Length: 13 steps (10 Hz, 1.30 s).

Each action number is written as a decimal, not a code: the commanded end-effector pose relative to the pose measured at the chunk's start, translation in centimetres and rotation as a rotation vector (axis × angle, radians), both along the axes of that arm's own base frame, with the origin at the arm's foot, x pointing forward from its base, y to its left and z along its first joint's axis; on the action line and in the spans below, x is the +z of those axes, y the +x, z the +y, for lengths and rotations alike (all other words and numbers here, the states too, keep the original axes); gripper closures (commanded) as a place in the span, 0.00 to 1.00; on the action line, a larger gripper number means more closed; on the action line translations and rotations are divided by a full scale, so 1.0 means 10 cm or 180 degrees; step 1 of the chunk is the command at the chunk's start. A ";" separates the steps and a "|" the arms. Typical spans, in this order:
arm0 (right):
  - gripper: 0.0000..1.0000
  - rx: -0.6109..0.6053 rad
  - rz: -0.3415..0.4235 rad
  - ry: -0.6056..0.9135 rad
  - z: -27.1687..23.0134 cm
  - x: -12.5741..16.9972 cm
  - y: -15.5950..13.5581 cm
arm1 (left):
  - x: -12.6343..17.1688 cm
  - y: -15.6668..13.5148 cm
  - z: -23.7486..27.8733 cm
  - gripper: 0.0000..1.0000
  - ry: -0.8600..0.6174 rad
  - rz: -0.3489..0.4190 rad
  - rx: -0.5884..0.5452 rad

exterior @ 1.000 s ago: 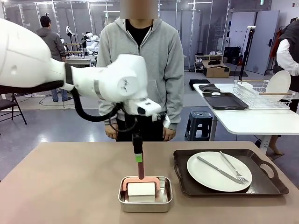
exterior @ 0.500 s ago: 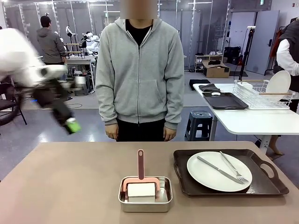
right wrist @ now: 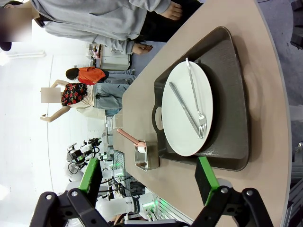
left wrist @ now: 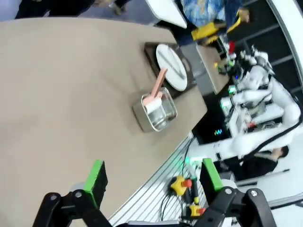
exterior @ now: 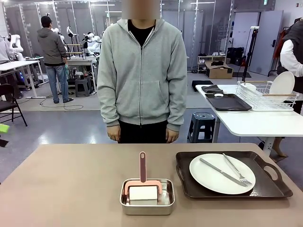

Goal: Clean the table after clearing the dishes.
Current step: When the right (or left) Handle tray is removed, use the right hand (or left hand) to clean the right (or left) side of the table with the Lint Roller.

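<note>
Left wrist view: the left gripper is nearest the lens. Its two green-padded fingers are spread wide apart with nothing between them, and it is raised well clear of the table. Farther along the tan top stands the small steel pan. A pink-handled tool rests in it, with its handle pointing toward the plate.

Right wrist view: the right gripper is also spread wide and empty, raised above the table. Past its fingers lies the dark brown tray, which carries one round white plate. A knife and a fork lie on the plate and converge toward the fork's tines. The steel pan sits just beyond the tray's handled end, not touching it.

Front view:
- The steel pan stands near the robot-side edge, about mid-table.
- A white block lies inside the pan, and the tool's pink handle rises out of its far side.
- The tray with the plate, knife and fork sits just beside the pan on the robot's right, separated by a narrow gap.
- A person stands at the far edge, arms down, hands off the table.
- Behind, on the right, a white table holds a wire rack.
</note>
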State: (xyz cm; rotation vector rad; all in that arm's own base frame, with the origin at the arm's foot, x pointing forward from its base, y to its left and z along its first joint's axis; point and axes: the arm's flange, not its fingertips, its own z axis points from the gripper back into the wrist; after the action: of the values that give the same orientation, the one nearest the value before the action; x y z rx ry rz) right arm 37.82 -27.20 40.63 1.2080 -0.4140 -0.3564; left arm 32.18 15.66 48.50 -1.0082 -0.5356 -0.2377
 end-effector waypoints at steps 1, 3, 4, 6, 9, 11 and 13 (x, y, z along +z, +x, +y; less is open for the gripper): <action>0.00 0.0004 -0.0016 0.0006 0.01 0.02 -0.01 | -0.24 -0.18 0.22 0.00 -0.0423 -0.0094 0.0211; 0.00 0.0004 -0.0016 0.0006 0.01 0.02 -0.01 | -0.47 -0.41 0.53 0.00 -0.0575 0.0048 0.0532; 0.00 0.0004 -0.0016 0.0006 0.01 0.02 -0.01 | -0.50 -0.45 0.59 0.00 -0.0564 -0.0031 0.0569; 0.00 0.0004 -0.0016 0.0006 0.01 0.02 -0.01 | -0.55 -0.39 0.63 0.00 -0.0486 -0.0024 0.0774; 0.00 0.0004 -0.0016 0.0006 0.01 0.02 -0.01 | -0.54 -0.49 0.63 0.00 -0.0495 0.0078 0.0629; 0.00 0.0004 -0.0016 0.0006 0.01 0.02 -0.01 | -0.54 -0.49 0.63 0.00 -0.0495 0.0078 0.0629; 0.00 0.0004 -0.0016 0.0006 0.01 0.02 -0.01 | -0.54 -0.49 0.63 0.00 -0.0495 0.0078 0.0629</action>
State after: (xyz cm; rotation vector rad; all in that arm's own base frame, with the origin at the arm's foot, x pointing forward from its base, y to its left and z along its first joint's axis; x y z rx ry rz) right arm 37.83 -27.19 40.62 1.2081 -0.4138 -0.3564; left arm 27.67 21.85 42.96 -1.0936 -0.6341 -0.0014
